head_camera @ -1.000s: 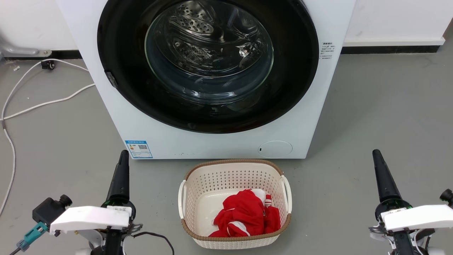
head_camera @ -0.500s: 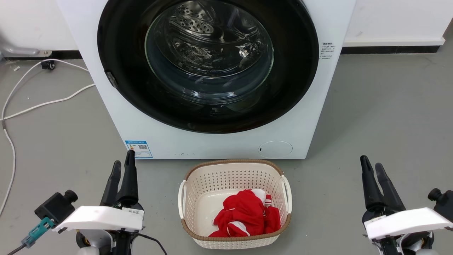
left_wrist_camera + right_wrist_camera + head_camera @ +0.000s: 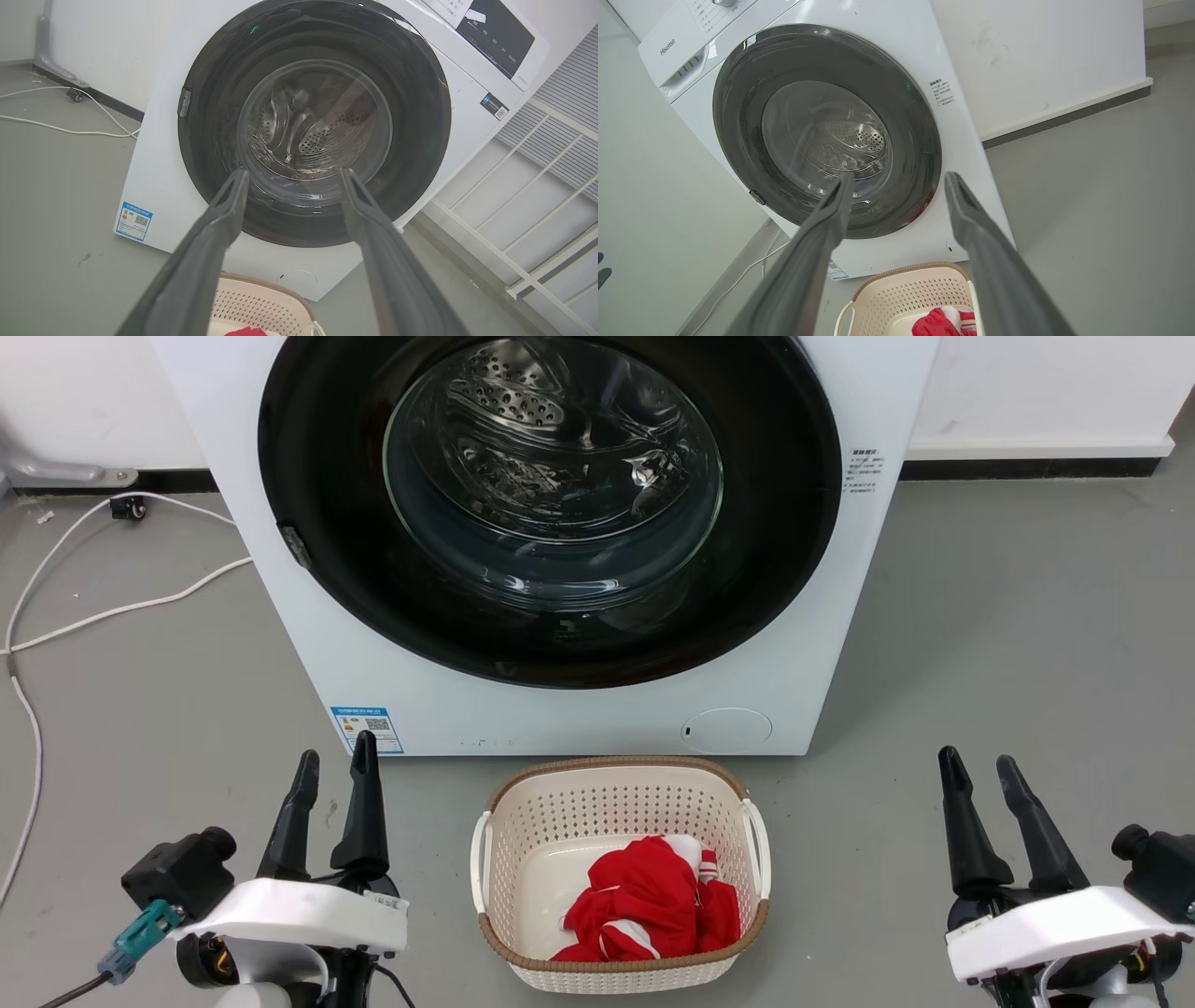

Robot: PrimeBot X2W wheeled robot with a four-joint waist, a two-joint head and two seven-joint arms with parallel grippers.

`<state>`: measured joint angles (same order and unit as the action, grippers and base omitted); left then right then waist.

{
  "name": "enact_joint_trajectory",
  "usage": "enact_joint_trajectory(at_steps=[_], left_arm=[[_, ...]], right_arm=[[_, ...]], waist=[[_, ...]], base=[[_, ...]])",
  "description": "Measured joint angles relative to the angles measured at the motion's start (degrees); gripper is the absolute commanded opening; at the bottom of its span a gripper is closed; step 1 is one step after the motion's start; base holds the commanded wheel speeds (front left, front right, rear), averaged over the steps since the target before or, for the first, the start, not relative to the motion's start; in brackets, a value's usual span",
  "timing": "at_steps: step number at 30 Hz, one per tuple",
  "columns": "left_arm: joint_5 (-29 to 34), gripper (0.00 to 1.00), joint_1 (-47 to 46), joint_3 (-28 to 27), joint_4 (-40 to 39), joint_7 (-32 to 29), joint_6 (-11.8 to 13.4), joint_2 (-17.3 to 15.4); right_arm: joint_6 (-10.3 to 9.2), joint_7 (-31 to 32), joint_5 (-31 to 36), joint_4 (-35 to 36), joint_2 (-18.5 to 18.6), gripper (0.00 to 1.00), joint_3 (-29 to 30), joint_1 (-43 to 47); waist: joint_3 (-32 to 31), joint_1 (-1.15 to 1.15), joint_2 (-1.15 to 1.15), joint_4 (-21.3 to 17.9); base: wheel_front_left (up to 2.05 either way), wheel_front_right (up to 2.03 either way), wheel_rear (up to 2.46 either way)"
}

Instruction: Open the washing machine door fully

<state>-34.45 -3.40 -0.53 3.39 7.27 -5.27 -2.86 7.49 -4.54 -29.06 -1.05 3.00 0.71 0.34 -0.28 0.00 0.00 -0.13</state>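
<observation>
The white washing machine (image 3: 373, 644) stands ahead on the grey floor. Its round glossy black washing machine door (image 3: 317, 457) with the clear glass bowl lies flush against the front, shut, and the steel drum shows through the glass. The door also appears in the left wrist view (image 3: 210, 84) and the right wrist view (image 3: 738, 107). My left gripper (image 3: 334, 763) is at the lower left, open and empty, well short of the machine. My right gripper (image 3: 979, 769) is at the lower right, open and empty. Both fingertip pairs (image 3: 290, 176) (image 3: 899, 179) point toward the door.
A cream laundry basket (image 3: 504, 803) holding a red and white cloth (image 3: 644, 905) sits on the floor just in front of the machine, between my arms. White cables (image 3: 112, 607) trail on the floor at the left. A white railing (image 3: 514, 224) stands beside the machine.
Both grippers have turned while staying open, the fingers now showing apart. Both arms have shifted slightly lower and inward in the head view. The door has not moved.
</observation>
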Motion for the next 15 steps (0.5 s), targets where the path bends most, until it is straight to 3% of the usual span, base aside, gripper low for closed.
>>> enact_joint_trajectory(at_steps=[15], left_arm=[[11.6, 1.0, 0.7, 1.3, -0.2, 2.5, 0.8, -0.2]], right_arm=[[0.01, 0.0, 11.5, 2.3, 0.0, 1.0, 0.1, 1.4]], waist=[[-0.3, 0.0, 0.0, -0.1]], base=[[0.0, 0.0, 0.0]])
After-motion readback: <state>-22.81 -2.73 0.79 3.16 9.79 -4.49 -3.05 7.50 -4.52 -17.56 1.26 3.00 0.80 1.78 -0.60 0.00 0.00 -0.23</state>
